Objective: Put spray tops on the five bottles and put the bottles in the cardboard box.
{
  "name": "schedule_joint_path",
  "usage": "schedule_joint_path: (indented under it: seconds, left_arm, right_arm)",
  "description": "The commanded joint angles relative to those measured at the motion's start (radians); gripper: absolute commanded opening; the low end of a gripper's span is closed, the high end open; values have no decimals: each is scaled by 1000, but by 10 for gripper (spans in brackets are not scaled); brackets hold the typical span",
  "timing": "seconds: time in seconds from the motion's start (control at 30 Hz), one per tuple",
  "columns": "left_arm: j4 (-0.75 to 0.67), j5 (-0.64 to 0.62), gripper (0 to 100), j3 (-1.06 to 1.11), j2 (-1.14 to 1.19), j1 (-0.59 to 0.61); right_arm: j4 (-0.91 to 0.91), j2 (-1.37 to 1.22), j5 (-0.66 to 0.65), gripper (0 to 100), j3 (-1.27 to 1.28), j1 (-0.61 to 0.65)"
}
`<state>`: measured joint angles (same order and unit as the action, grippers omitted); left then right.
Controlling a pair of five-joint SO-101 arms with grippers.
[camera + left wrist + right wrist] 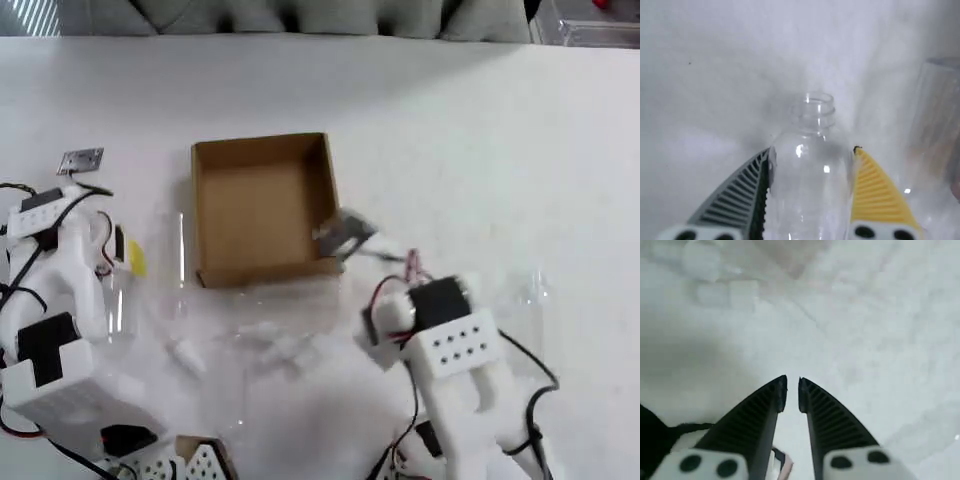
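bare-necked bottle clamped on the left, no spray top on it yet

grips a clear plastic bottle (810, 180) in the left gripper (812, 151), with the grey ribbed finger (740, 200) on one flank and the yellow ribbed finger (875, 195) on the other, both pressed in at the shoulder just under the threaded neck. shows an open mouth with no top fitted. stands close beside a second clear bottle (940, 115).

in the high view, puts that yellow finger at roughly 8 o'clock from the open brown cardboard box (262, 205), towards the left edge of the white table (480, 120). shows only a brown floor inside the box, no bottle packed so far. leaves the small white spray tops (185, 352) loose on the table at about 6 to 7 o'clock from the box.

has the right gripper (792, 390) nearly together, black ribbed fingers parted by a thin slit with nothing between, low over the table.

judging by the look: empty, thin-walled and glossy, so probably very light, slippery and easy to dent. likely to spin or squirt free if squeezed hard or twisted against. best held on the straight body or shoulder, as here, firm but not crushing, with the neck left free. best to pinch a spray top across its sides, probably stiff and light, and bring it down square onto the threads.
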<state>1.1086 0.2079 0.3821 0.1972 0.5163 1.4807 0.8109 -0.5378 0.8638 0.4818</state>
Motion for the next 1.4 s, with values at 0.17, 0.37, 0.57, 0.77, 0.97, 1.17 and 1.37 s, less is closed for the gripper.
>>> schedule_joint_path:
  seconds: [0.17,0.37,0.57,0.77,0.97,1.17,1.37]
  left_arm:
    - [-25,5,67,-52,-4,5]
    - [-25,6,67,-54,-4,4]
    - [-25,8,67,-54,-4,2]
    - [-25,8,67,-54,-4,2]
    - [-26,8,68,-55,-2,2]
    - [-26,8,68,-55,-2,2]
    - [-35,8,68,-54,-2,2]
  right_arm:
    - [-217,25,-204,34,149,249]
    - [-245,25,-288,257,190,377]
    - [-277,21,-468,286,199,407]
    - [-378,-131,-474,283,210,404]
    - [-467,-251,-474,80,206,401]
    - [-473,-240,-474,39,206,401]
    - [-473,-245,-471,98,212,401]
